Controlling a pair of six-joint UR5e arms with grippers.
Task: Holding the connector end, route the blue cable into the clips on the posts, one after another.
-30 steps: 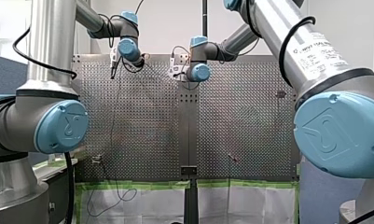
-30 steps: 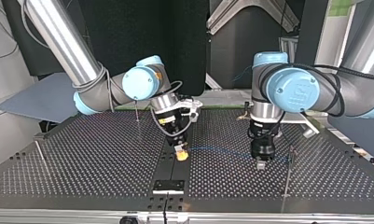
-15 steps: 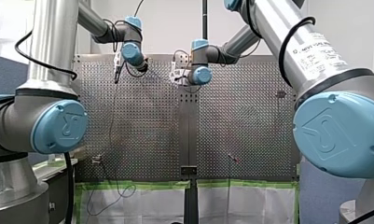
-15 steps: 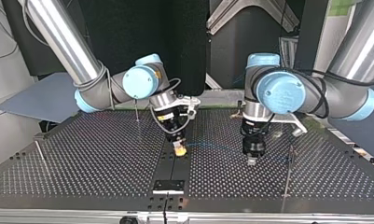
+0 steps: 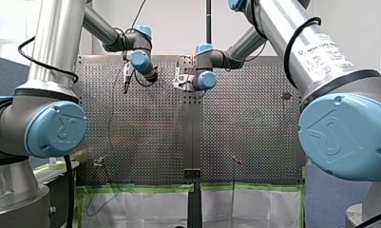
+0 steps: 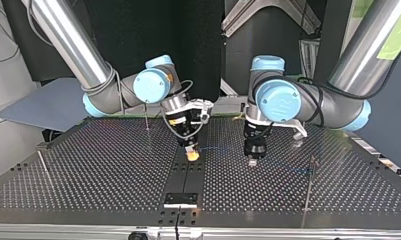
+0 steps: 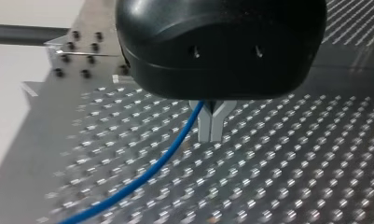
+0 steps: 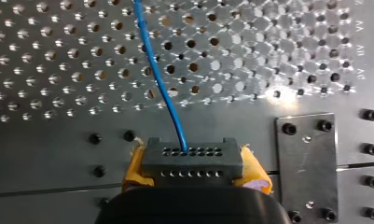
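The blue cable [image 8: 162, 84] runs out of a grey connector [image 8: 192, 150], and my right gripper [image 8: 192, 164] is shut on that connector with its yellow pads [image 8: 134, 164]. In the top view this gripper [image 6: 191, 155] hangs over the table's middle strip. From there the cable [image 6: 220, 148] spans across to my left gripper [image 6: 252, 161]. Its metal fingers [image 7: 204, 127] are shut, and the cable [image 7: 147, 175] comes out from between them high up at their base. A thin post with a clip [image 6: 313, 161] stands further toward the top view's right.
Two more thin posts stand on the perforated table [image 6: 88, 185], one behind my right gripper [image 6: 147, 117] and one at the top view's left edge [image 6: 42, 161]. A small metal plate [image 6: 180, 199] is bolted near the table's front edge in that view.
My left gripper has slid toward the top view's left, away from the clip post and closer to my right gripper. My right gripper has moved slightly away from the top view's camera with the connector.
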